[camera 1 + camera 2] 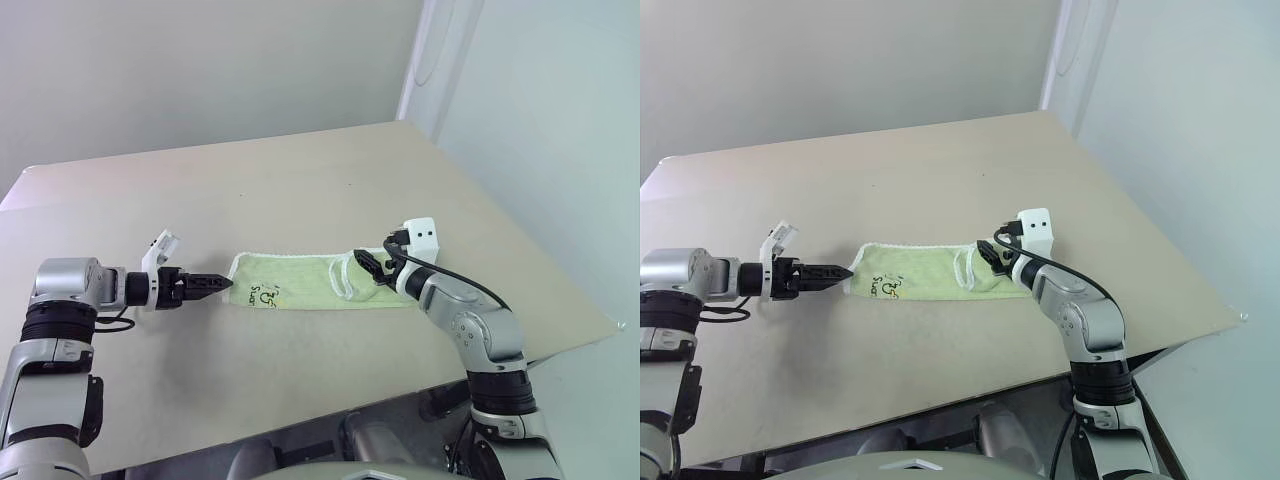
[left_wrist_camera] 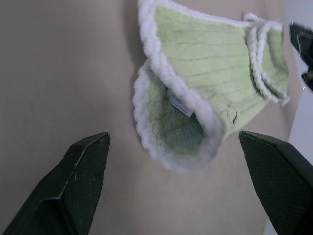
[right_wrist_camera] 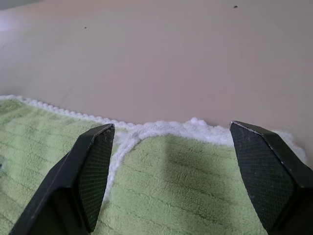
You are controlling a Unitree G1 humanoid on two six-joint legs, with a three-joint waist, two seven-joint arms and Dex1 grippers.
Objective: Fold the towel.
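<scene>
Right under my right wrist camera I see ribbed lime-green terry cloth, the towel (image 1: 310, 283), its pile soft and its edge bound in knobbly white stitching. It lies folded into a long narrow band on the pale beige matte table (image 1: 300, 180), closer to the near edge than the far one and running roughly parallel to it. At its right end a folded-back flap shows a curved white hem. At its left end the layers gape into a small fuzzy pocket, with a little white tag just inside and a small dark printed figure on top; I cannot make out what the figure is.

My left gripper (image 1: 222, 283) points at that left end, tips just short of the cloth, its textured black wedge-shaped fingers (image 2: 80, 181) spread wide with nothing between them. My right gripper (image 1: 372, 266) sits over the right end, fingers (image 3: 88, 171) parted too, empty; whether they touch the pile I cannot tell.

Much of the towel's right end is covered by that wrist in the head views.
</scene>
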